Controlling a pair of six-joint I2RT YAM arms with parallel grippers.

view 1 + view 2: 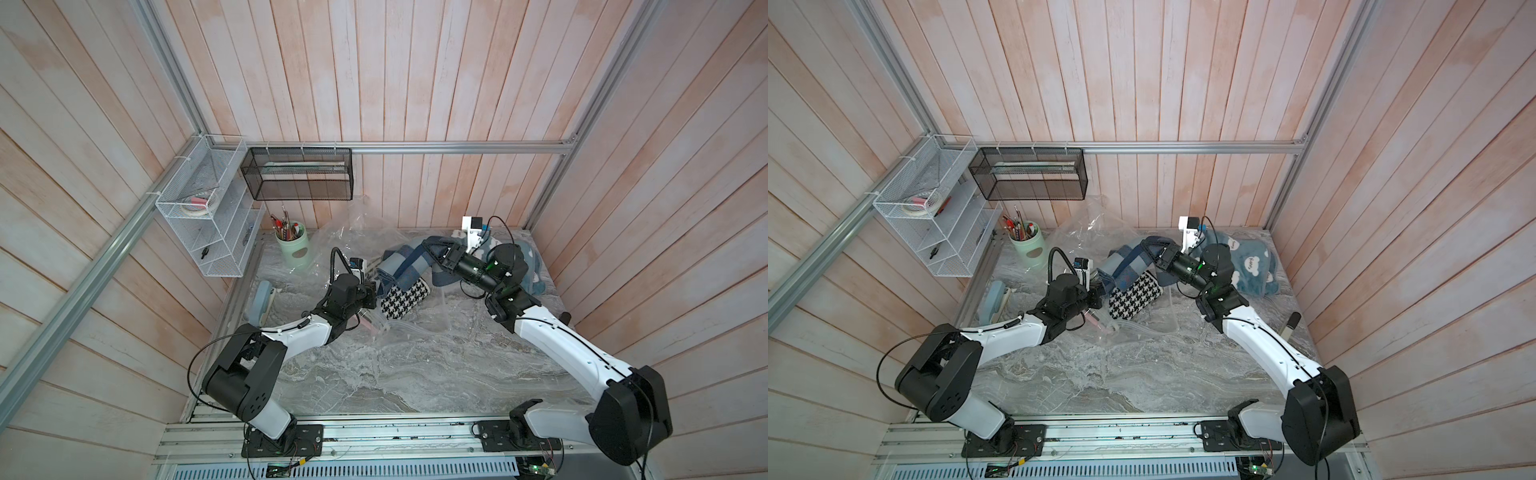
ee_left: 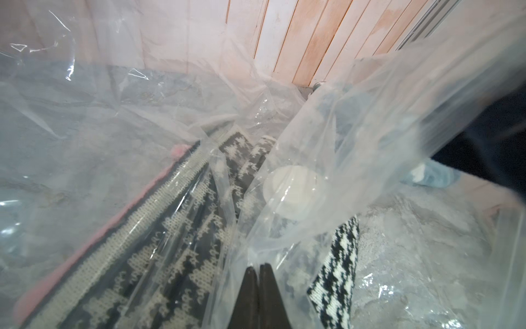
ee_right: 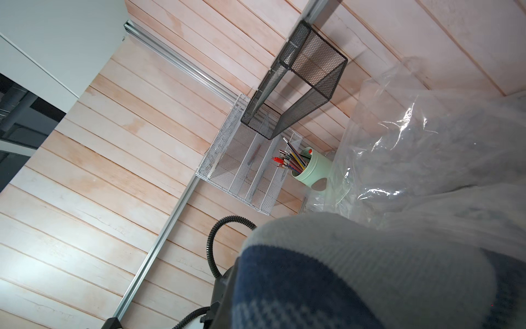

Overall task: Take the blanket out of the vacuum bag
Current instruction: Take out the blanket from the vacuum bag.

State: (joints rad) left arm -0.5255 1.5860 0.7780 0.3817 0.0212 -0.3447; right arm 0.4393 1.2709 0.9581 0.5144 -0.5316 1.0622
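The pull-out is in hand: the left tool (image 2: 257, 266) is pinched shut on a fold of the vacuum bag (image 2: 341, 128), whose clear plastic spreads ahead of it on the counter (image 1: 415, 374), while the right tool (image 1: 430, 251), raised just opposite, is closed on the blue-and-grey blanket (image 1: 395, 266), which hangs from it down toward the left tool. Next, I judge, the right tool should draw away while the left anchors the bag

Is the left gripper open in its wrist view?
No, the left gripper is shut, its jaws pinching a fold of the clear vacuum bag.
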